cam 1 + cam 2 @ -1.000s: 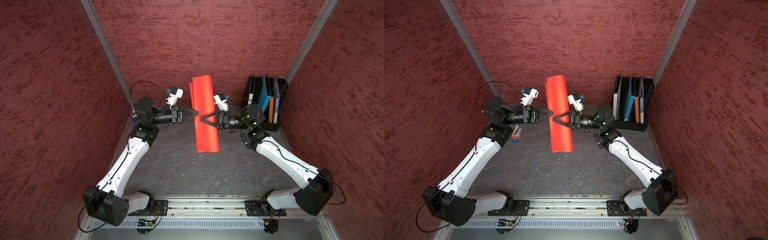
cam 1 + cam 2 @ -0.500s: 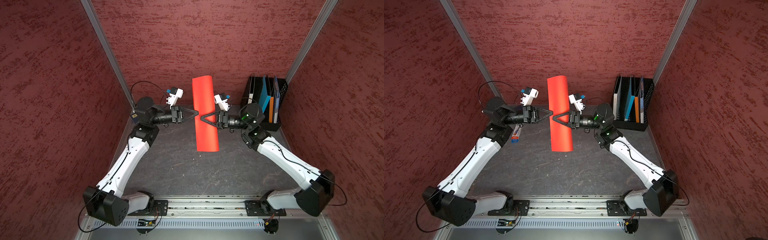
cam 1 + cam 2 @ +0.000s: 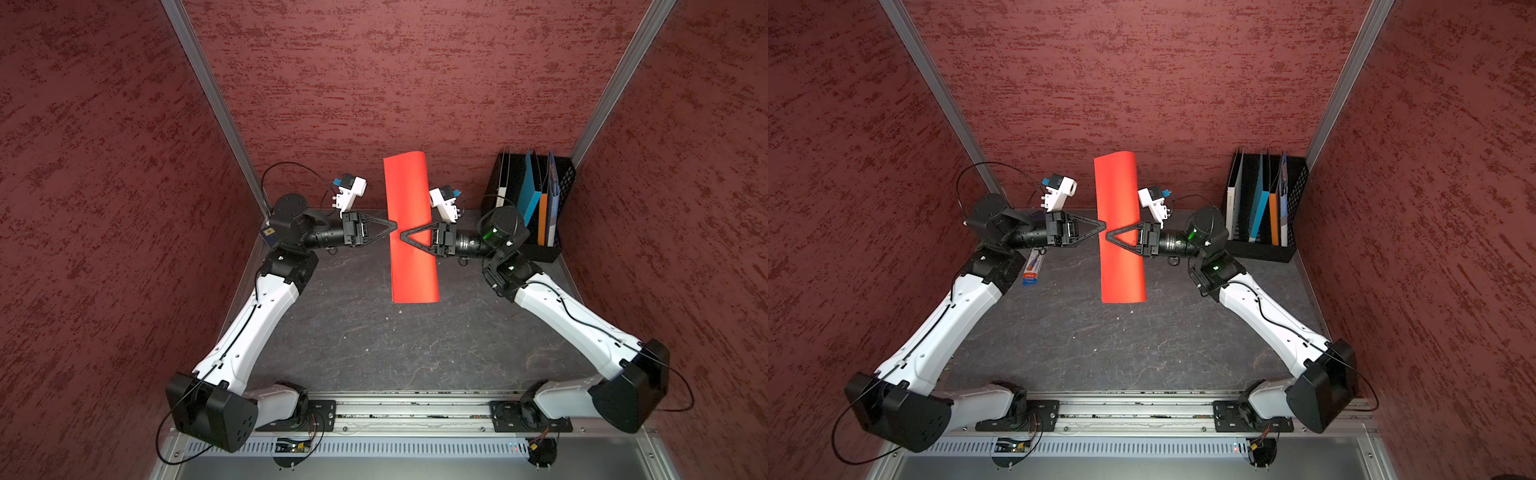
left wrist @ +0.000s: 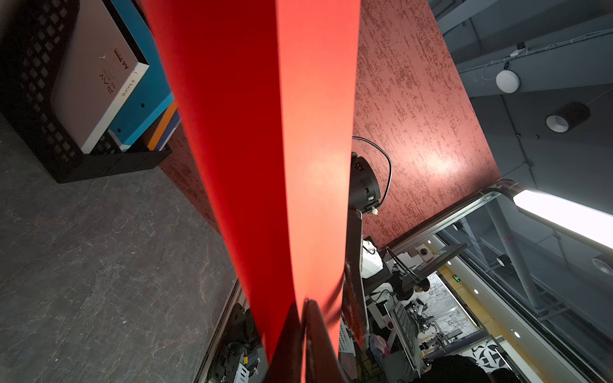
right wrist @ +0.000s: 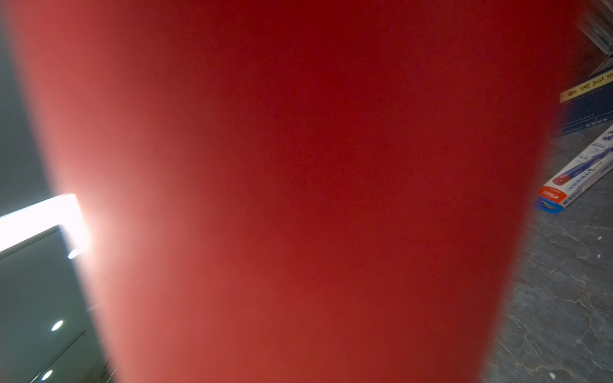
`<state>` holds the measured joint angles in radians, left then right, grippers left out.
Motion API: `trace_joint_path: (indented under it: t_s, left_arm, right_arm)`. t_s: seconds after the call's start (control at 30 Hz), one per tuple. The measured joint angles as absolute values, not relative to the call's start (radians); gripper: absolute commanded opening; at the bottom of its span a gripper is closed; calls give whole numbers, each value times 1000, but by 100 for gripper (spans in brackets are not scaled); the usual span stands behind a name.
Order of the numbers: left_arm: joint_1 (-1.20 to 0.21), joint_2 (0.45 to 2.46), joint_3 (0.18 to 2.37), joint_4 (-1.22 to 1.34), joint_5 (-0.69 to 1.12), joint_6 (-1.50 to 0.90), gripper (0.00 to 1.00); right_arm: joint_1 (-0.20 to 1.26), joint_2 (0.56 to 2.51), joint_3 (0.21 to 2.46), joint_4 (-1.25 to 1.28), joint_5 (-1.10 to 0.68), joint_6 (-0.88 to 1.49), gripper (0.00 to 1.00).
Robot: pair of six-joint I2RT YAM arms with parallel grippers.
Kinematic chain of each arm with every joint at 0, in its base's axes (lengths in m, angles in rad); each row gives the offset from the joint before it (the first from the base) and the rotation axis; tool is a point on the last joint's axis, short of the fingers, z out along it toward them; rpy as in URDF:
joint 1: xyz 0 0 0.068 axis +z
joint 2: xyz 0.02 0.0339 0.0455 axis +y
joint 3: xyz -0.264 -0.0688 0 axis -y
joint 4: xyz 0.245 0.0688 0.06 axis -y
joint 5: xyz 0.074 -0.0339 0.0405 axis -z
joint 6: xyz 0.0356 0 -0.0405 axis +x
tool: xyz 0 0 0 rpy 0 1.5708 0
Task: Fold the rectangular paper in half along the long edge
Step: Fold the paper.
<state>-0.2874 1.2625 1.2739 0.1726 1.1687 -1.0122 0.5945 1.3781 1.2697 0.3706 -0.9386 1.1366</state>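
Left wrist view: the paper [image 4: 265, 149] was seen pinched by its edge in the left gripper [image 4: 303, 303], whose jaws were closed tight. In both top views it was held up over the table [image 3: 365, 345] toward 12 o'clock. The right gripper [image 3: 402, 237] was laid across it from 3 o'clock, seemingly touching; its jaws were about half open.

Twin overhead views; two close wrist views.
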Motion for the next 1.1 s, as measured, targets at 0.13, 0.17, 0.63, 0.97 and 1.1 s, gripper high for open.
trace_joint_path:
  t_s: [0.13,0.17,0.63,0.97,1.1]
  left_arm:
    - [-287,1262,1274,173,1169,-1012,21]
    - [-287,1262,1274,173,1169,-1009,25]
    - [-282,1260,1312,146,1169,-1002,41]
    - [-264,1236,1320,126,1170,-994,44]
    - [-264,1234,1326,128,1170,-998,44]
  right_arm:
    - [595,1378,1270,385,-942,1143,41]
    - [595,1378,1270,388,-944,1144,40]
    - [595,1378,1269,493,-990,1222,39]
    - [594,1417,1267,698,-1028,1376,41]
    - [594,1449,1256,746,-1031,1425,41]
